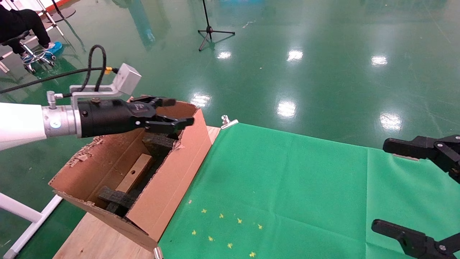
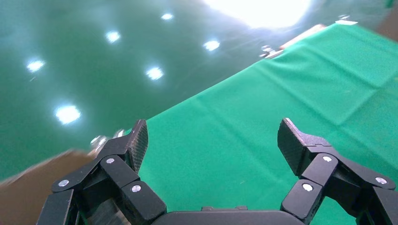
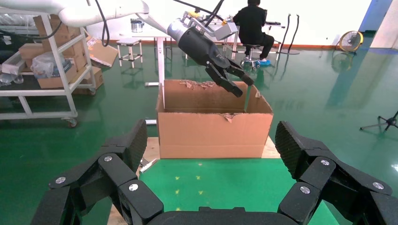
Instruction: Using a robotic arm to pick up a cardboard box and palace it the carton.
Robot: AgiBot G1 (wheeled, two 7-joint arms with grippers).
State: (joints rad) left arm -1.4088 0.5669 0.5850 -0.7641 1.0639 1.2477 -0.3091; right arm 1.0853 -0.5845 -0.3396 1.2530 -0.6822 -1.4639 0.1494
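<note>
1. The robotic arm (image 1: 21,124) — the left one, white with a silver wrist ring — is held out above the carton (image 1: 169,180), with a silver block and a black cable carried on its wrist.
2. The left pincer (image 1: 176,113) is poised over the carton's far flap; its fingers (image 2: 136,143) are spread wide with nothing between them.
3. The carton is set on the left part of the tabletop (image 1: 97,241), just beside the green cloth (image 1: 287,187); its flaps are torn at the edges and black foam blocks (image 1: 115,199) are seen within.
4. A brown cardboard piece (image 1: 134,173) with a small hole is seen lying among the foam — whether it is the cardboard box cannot be told.
5. The right pincer (image 1: 406,187) is held at the right edge above the cloth, opened wide and empty.
</note>
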